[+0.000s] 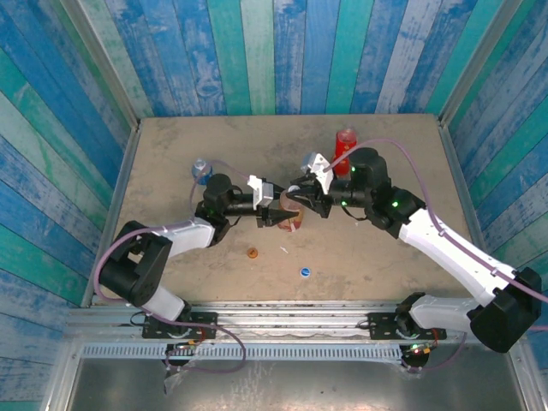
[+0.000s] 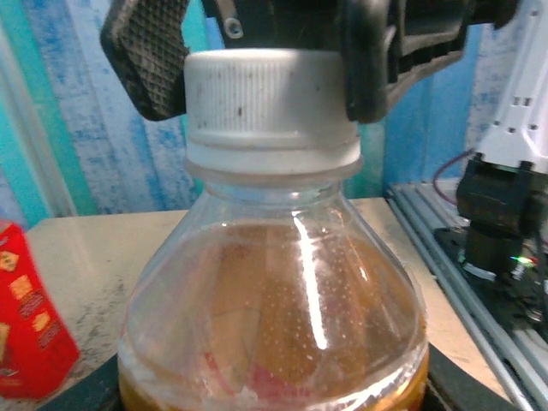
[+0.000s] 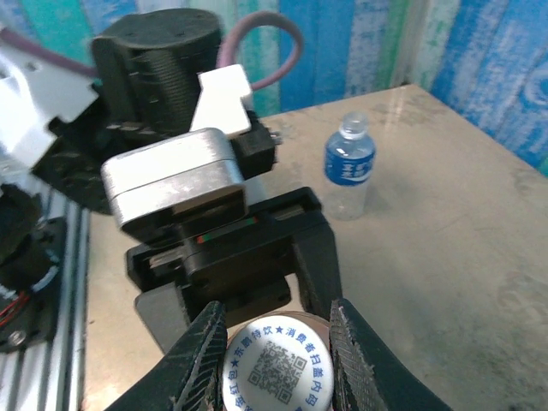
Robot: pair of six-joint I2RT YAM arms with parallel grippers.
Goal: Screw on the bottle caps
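The amber-brown tea bottle (image 1: 291, 220) is held up over mid-table, and my left gripper (image 1: 282, 212) is shut on its body. In the left wrist view the amber bottle (image 2: 274, 291) is very close, with a white cap (image 2: 272, 103) sitting on its neck. My right gripper (image 3: 278, 364) comes from the right, shut on the white cap (image 3: 278, 370), which has a blue printed code on top; its ribbed fingers (image 3: 203, 360) press both sides. The red bottle (image 1: 345, 147) and the clear, blue-labelled bottle (image 1: 202, 169) stand farther back. An orange cap (image 1: 253, 253) and a blue cap (image 1: 305, 272) lie near the front.
Blue plank walls close in the table on three sides. A metal rail (image 1: 282, 308) runs along the near edge by the arm bases. A tiny white scrap (image 1: 283, 250) lies between the loose caps. The clear bottle (image 3: 349, 167) stands on open tabletop behind my left gripper.
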